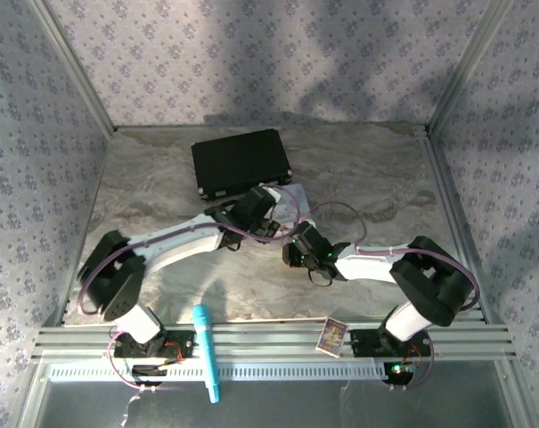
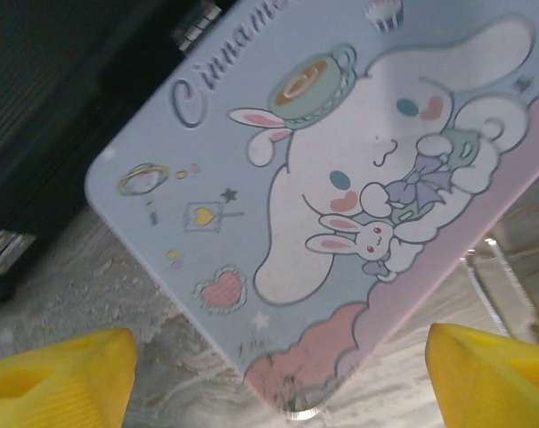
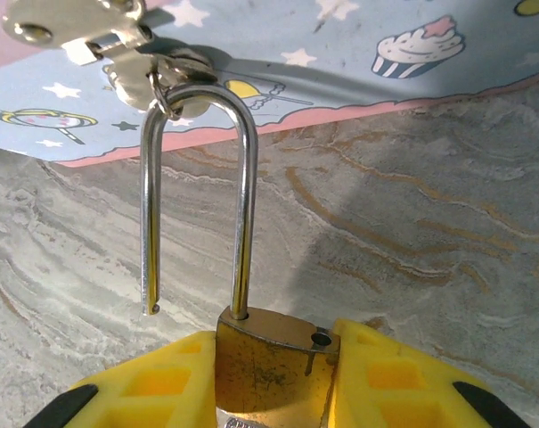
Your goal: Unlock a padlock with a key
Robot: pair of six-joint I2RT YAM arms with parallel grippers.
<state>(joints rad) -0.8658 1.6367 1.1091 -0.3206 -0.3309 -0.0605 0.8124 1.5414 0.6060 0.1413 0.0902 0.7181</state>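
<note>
A marbled table (image 1: 162, 178) sits inside patterned walls, seen from above. Toward the near edge, left of centre, a teal marker-like stick (image 1: 206, 352) lies across the metal rail. The left arm reaches from the near left corner toward the middle of the table. A black case (image 1: 240, 162) lies closed near the far edge, about centre.

The left gripper (image 2: 278, 374) hovers over a pastel tin box (image 2: 340, 178) printed with a white long-eared cartoon character. Its yellow fingers (image 2: 55, 379) stand wide apart, holding nothing. The tin lies just nearer than the black case, one corner close to it.

Right of that, the right gripper (image 3: 276, 383) is clamped on the brass body of the padlock (image 3: 265, 357), one yellow finger on each side. The shackle (image 3: 244, 205) is sprung: its long leg is seated in the body, and its short leg hangs free above the table. The loop is threaded through the silvery latch (image 3: 100, 36) on the tin's edge.

A small printed card (image 1: 331, 336) rests on the near rail, right of centre.
</note>
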